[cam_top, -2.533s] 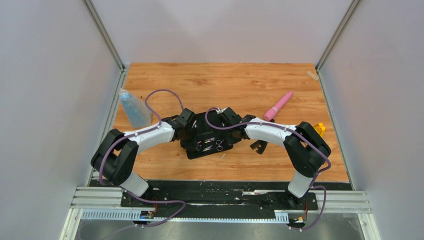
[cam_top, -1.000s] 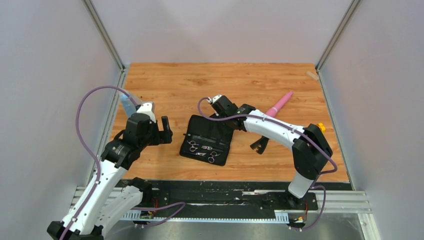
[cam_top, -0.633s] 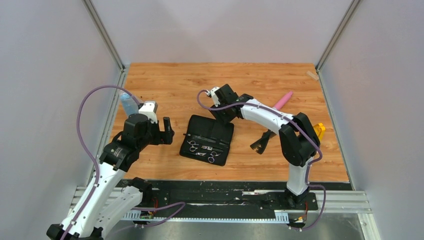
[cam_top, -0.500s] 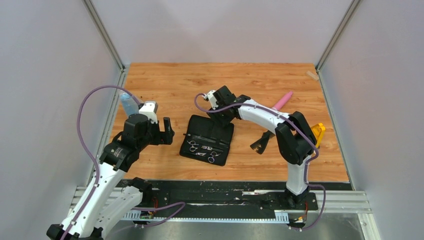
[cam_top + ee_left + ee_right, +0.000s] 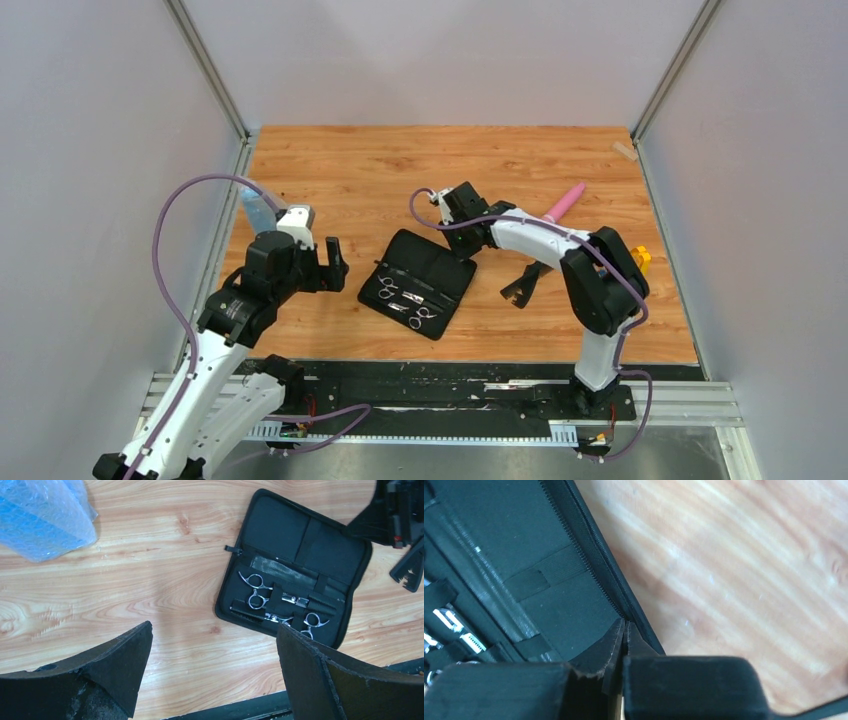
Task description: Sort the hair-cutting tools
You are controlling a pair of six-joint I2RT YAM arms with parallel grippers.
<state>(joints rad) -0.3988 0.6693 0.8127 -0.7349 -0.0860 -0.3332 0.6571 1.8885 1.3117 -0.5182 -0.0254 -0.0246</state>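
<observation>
Two silver scissors (image 5: 255,587) are sitting strapped inside the open black zip case (image 5: 432,262), which is lying more askew than half a second ago. My right end effector (image 5: 624,630) is clamping shut on the case's far zipper rim, so I'm judging it's turning the case for closing, not picking tools. My left end effector (image 5: 214,630) is hanging wide open, empty, left of the case.
</observation>
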